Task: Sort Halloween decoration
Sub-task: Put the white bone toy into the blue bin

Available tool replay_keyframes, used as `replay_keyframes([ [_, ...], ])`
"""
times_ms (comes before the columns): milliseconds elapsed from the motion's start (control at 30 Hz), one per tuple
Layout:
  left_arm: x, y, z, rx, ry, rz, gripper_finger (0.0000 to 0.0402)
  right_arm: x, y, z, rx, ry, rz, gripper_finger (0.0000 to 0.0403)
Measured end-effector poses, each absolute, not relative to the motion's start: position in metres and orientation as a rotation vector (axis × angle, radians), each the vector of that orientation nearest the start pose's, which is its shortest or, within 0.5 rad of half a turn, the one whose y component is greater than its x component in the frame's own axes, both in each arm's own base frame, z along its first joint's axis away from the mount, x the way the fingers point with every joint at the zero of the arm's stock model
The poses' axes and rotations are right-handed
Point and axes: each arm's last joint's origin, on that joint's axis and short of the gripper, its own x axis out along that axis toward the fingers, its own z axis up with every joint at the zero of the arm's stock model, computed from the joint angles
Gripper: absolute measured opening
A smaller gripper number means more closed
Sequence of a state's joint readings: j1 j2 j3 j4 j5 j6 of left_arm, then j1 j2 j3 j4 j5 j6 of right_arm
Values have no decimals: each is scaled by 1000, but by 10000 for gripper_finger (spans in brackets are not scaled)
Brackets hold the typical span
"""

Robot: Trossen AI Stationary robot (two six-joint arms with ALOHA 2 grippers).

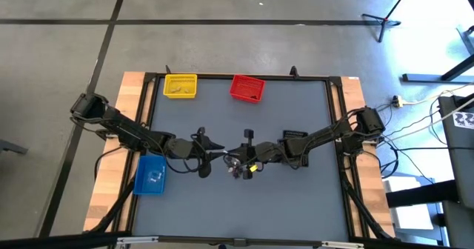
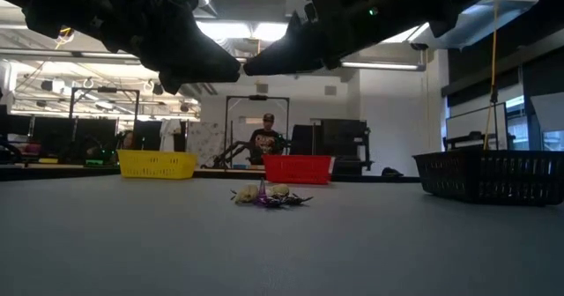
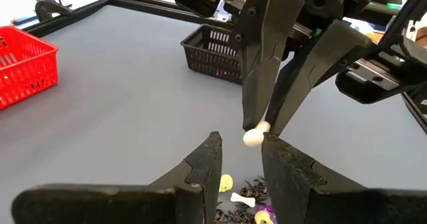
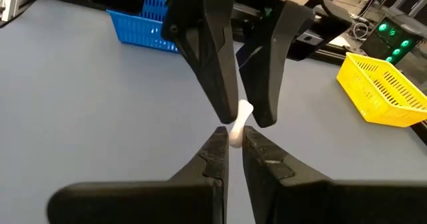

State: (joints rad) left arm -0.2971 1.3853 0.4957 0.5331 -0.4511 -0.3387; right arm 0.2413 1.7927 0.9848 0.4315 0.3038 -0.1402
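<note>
The right gripper (image 4: 233, 144) is pinching a white trinket (image 4: 237, 127) by one end, its fingers drawn narrow around it, above the middle of the table. The left gripper (image 3: 240, 161) is facing it tip to tip from the 9 o'clock side, its fingers standing apart, one on each side of the trinket's free knobbed end. I cannot tell whether they are touching it.

The trinket's long axis is running from one set of fingertips towards the other, roughly along the 9-to-3 line of the table. To my eye a handover is being set up. The left fingers are already straddling the piece, and the closing must land on the knob.

The rest of the decoration pile (image 2: 269, 195) is lying on the table below the two grippers, a little toward 6 o'clock of centre. The blue bin (image 1: 152, 173) is sitting at about 8 o'clock, nearer the left arm.

The wrist views are showing the white piece and both sets of fingers. The low view is showing the two tips nearly meeting well above the pile, but not the piece itself. The high view is giving only the layout
</note>
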Motion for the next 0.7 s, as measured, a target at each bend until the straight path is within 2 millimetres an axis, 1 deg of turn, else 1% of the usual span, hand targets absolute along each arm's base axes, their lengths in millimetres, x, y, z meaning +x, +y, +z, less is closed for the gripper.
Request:
replay_keyframes([
  [567,254,-64,182,-212,261,199,98,371,83,192,-235,350,-37,33],
  [700,254,-65,182,-212,262,199,88,371,83,192,-235,350,-36,33],
])
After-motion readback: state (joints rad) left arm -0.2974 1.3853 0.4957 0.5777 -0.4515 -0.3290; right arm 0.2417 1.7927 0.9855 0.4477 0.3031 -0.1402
